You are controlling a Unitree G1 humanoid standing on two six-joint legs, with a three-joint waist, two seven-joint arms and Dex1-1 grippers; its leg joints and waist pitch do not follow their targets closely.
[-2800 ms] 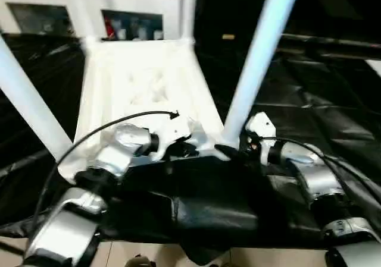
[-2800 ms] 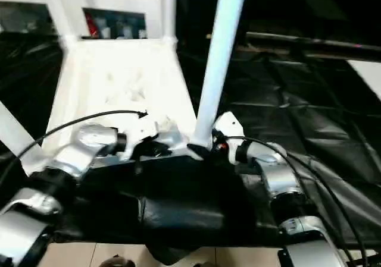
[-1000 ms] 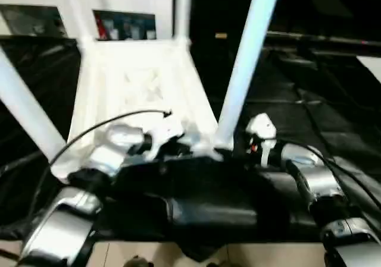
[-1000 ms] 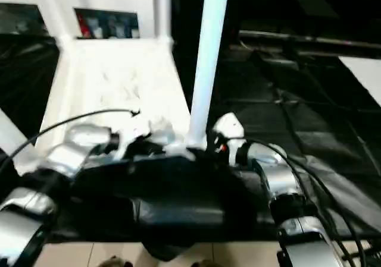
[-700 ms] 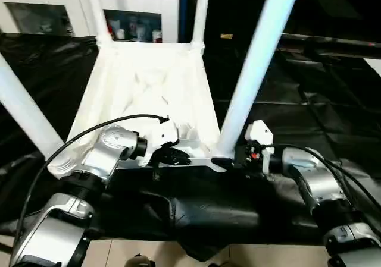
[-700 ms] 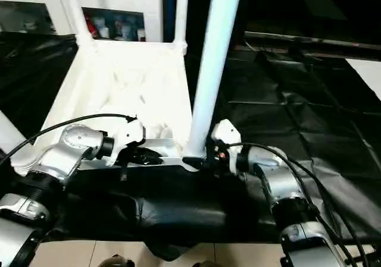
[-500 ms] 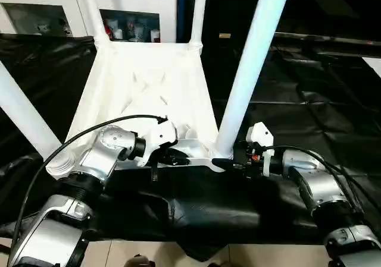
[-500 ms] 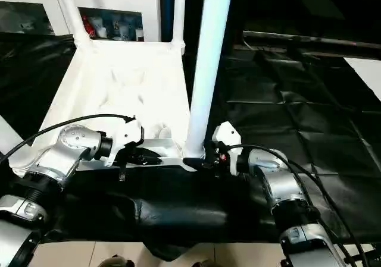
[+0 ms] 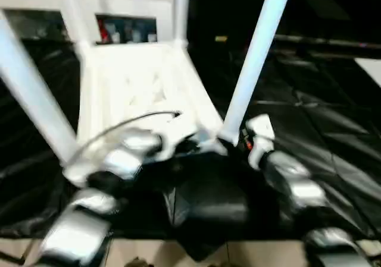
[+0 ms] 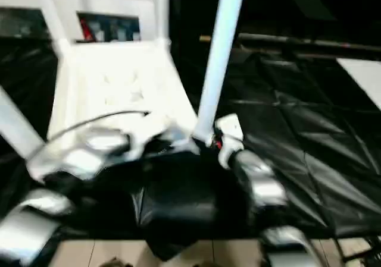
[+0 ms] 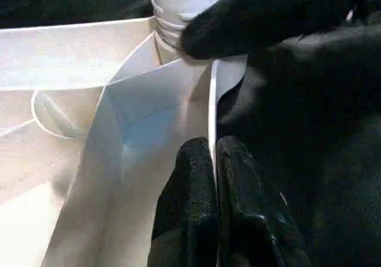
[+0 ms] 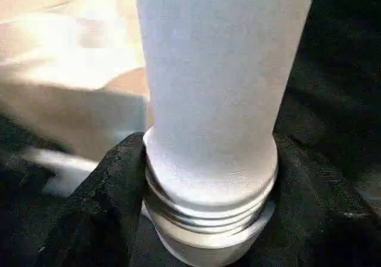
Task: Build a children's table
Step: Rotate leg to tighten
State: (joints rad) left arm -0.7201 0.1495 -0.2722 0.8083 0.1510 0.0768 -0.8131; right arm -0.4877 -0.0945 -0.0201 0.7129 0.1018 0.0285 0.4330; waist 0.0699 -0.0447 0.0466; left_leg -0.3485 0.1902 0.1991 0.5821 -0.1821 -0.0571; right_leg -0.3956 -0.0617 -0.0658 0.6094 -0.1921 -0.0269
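Observation:
The children's table lies upside down on the black sheet, its white ribbed tabletop [image 9: 140,85] facing up. Legs stand in the corner sockets: near right leg [image 9: 256,59], near left leg [image 9: 33,94] and two far legs [image 9: 180,11]. My left gripper [image 11: 213,154] is shut on the tabletop's thin near rim [image 11: 212,94], close to the near right corner. My right gripper [image 12: 208,178] has its black fingers [image 12: 104,207] pressed against both sides of the near right leg's ringed base [image 12: 208,213], just above the socket. Both grippers meet at that corner [image 9: 217,143].
A crumpled black sheet [image 9: 309,100] covers the work surface, bunched up under my forearms. White cabinets with glass doors [image 9: 125,29] stand behind the table. A pale floor strip [image 9: 149,255] runs along the near edge. A white board corner [image 9: 372,65] shows far right.
The whole picture has shifted and blurred, so the camera moved. My right gripper has closed in on the base of the near right leg. The left grip on the rim is unchanged.

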